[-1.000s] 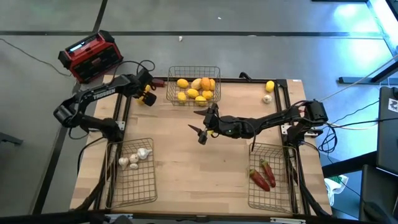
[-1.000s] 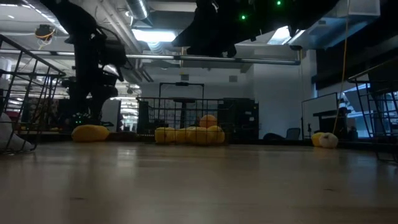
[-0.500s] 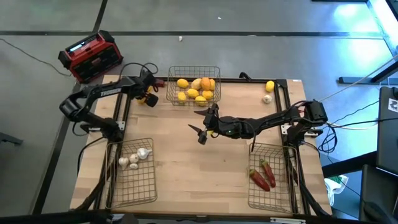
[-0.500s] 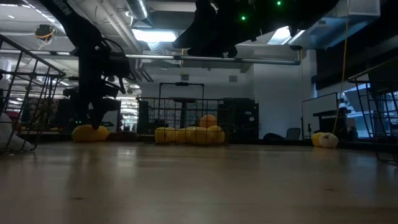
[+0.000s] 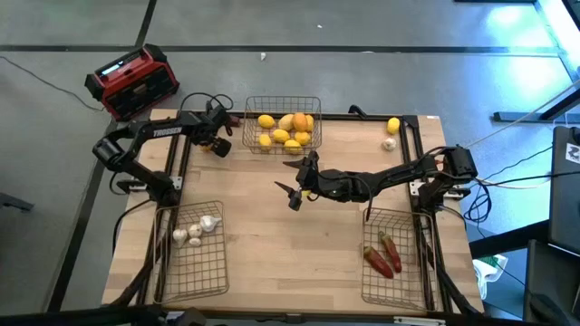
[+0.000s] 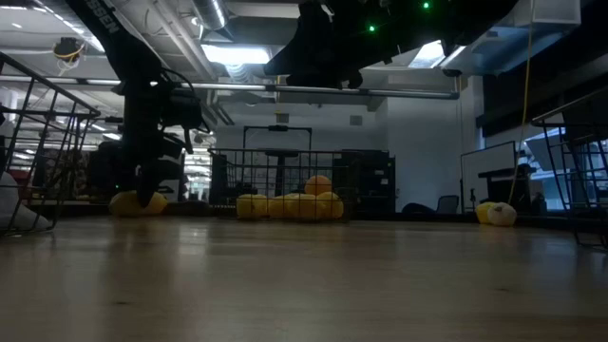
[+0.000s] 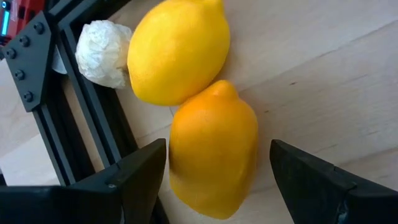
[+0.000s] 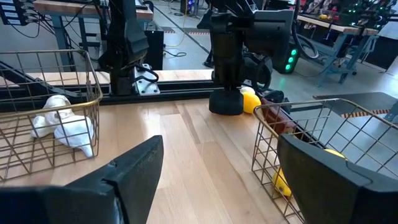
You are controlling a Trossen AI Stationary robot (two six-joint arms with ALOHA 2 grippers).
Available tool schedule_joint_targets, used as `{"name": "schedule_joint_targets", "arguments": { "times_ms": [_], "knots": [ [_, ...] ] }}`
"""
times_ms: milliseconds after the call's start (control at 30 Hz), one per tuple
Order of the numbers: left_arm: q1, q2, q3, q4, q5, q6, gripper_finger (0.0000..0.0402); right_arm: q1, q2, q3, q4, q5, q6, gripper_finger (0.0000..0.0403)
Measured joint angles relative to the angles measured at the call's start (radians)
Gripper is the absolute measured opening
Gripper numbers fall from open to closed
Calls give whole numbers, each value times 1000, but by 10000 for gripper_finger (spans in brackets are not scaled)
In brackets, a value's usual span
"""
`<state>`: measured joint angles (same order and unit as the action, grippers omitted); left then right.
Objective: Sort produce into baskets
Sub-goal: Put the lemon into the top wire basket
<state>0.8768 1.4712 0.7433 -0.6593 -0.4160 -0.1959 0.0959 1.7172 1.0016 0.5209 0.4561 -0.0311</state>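
The table [image 5: 272, 226] carries three wire baskets, one for each kind of produce, so the sorting is easy to read from above: the far basket [image 5: 282, 104] holds the yellow and orange fruits [image 5: 285, 129], the left basket [image 5: 195, 272] holds the garlic [image 5: 195, 231], and the right basket [image 5: 399, 272] holds the red chilies [image 5: 383, 255]. The red box [image 5: 131, 81] stands on the floor beyond the far left corner and takes no part in the work. The left arm reaches to that corner, just beside the far basket, because some pieces are there and not yet sorted. Its gripper [image 7: 214, 171] hangs low with the fingers spread wide, one on each side of an orange fruit [image 7: 213, 149], and it grips nothing yet; I judge it is placed this way to close on this fruit next. The fruit touches a yellow lemon [image 7: 179, 50], and a garlic bulb [image 7: 102, 53] lies against the lemon near the black frame, so a close grip may push the neighbours. The right gripper [image 5: 297, 186] waits over the middle of the table, open and empty, probably to stay out of the way. At the far right corner one lemon [image 5: 393, 126] and one garlic bulb [image 5: 390, 143] lie loose, so the task is well along but not finished.
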Motion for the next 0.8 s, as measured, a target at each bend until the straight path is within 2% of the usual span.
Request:
{"name": "schedule_joint_targets", "arguments": {
  "times_ms": [133,467,800],
  "knots": [
    [0,5,0,3,0,5,272,0,0,0,0,-1,0,310],
    [8,40,5,30,-4,53,198,1,0,0,-2,-3,0,310],
    [8,-4,-1,3,26,68,199,1,0,0,-8,-3,5,310]
  ]
}}
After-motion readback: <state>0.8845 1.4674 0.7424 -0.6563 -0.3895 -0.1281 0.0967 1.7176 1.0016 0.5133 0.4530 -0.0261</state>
